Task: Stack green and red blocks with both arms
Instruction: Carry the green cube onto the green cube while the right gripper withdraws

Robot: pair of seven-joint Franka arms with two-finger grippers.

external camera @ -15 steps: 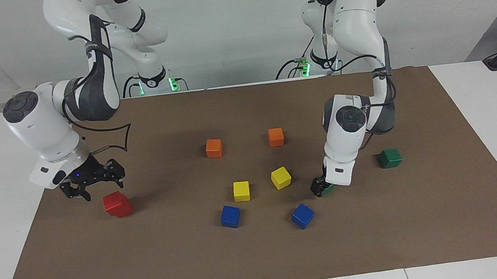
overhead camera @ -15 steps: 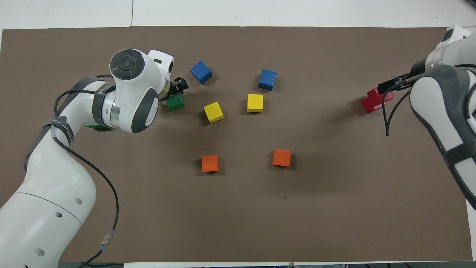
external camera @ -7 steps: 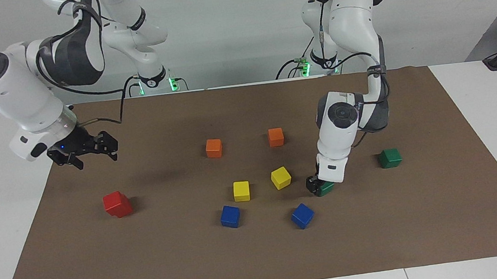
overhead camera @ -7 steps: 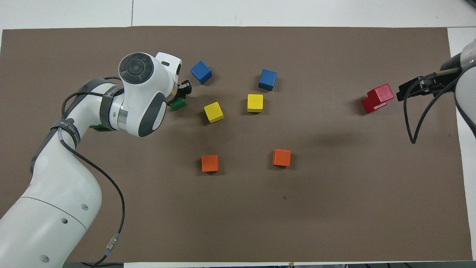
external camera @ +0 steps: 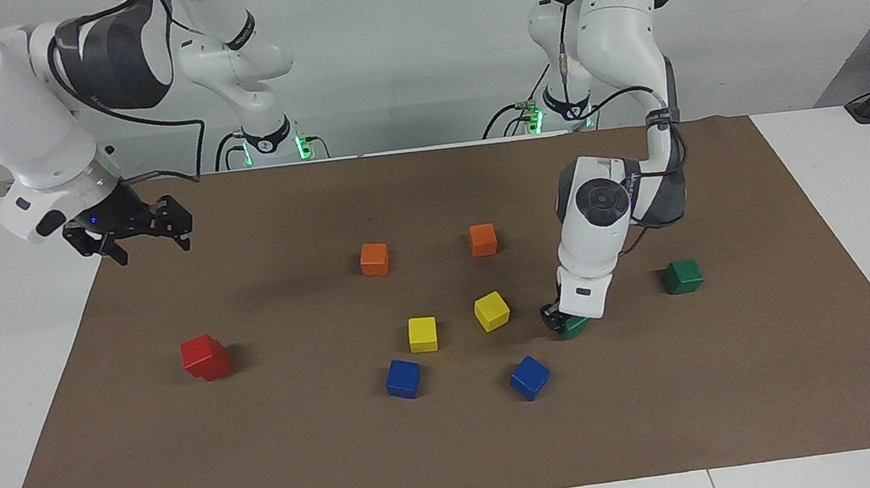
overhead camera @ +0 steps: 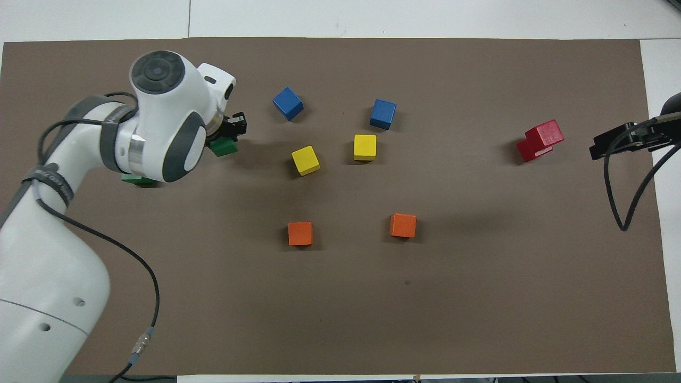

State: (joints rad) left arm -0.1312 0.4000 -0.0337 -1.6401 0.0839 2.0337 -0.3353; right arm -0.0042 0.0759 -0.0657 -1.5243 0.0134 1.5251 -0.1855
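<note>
My left gripper (external camera: 563, 323) is shut on a dark green block (external camera: 575, 327), low over the brown mat beside a yellow cube; both show in the overhead view, the gripper (overhead camera: 232, 129) and the block (overhead camera: 223, 147). The second green block (external camera: 682, 276) sits on the mat toward the left arm's end, and my arm mostly covers it in the overhead view (overhead camera: 137, 180). Two red blocks (external camera: 205, 357) sit one on the other, askew, toward the right arm's end (overhead camera: 541, 139). My right gripper (external camera: 131, 239) is open, empty and raised over the mat's edge (overhead camera: 628, 141).
Two orange cubes (external camera: 374, 258) (external camera: 483, 239), two yellow cubes (external camera: 423, 333) (external camera: 492, 311) and two blue cubes (external camera: 403, 378) (external camera: 530, 377) stand in the middle of the brown mat (external camera: 457, 452), which lies on a white table.
My right gripper has risen and drawn away from the red stack toward the mat's edge. My left gripper has moved with the green block toward the left arm's end.
</note>
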